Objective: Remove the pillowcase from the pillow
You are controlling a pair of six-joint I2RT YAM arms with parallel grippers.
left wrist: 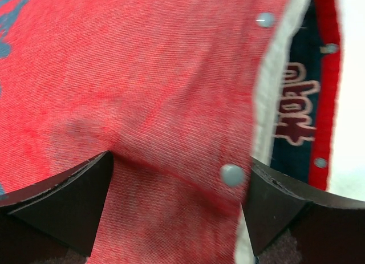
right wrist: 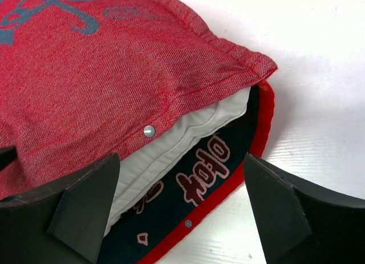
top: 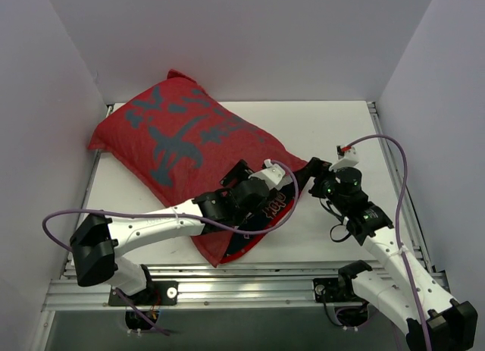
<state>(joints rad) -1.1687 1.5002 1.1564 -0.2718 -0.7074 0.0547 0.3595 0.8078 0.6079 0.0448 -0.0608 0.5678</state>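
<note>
The red pillowcase (top: 178,135) with grey-blue markings lies diagonally from the back left to the table's middle, the pillow still inside. Its open end faces front right, showing the navy lining (right wrist: 211,178) and a strip of white pillow (right wrist: 188,135). My left gripper (top: 279,193) is open, its jaws straddling the red top flap (left wrist: 171,104) beside a white snap (left wrist: 232,174). The pillow edge (left wrist: 265,104) and the lining (left wrist: 296,104) show to the right. My right gripper (top: 309,173) is open, its jaws (right wrist: 182,184) either side of the open mouth, just above the lining and the pillow.
The white table (top: 333,131) has grey walls on the left, back and right. An aluminium rail (top: 250,286) runs along the near edge. The purple cables (top: 394,150) loop off both arms. Bare table lies to the right of the pillowcase's mouth (right wrist: 319,104).
</note>
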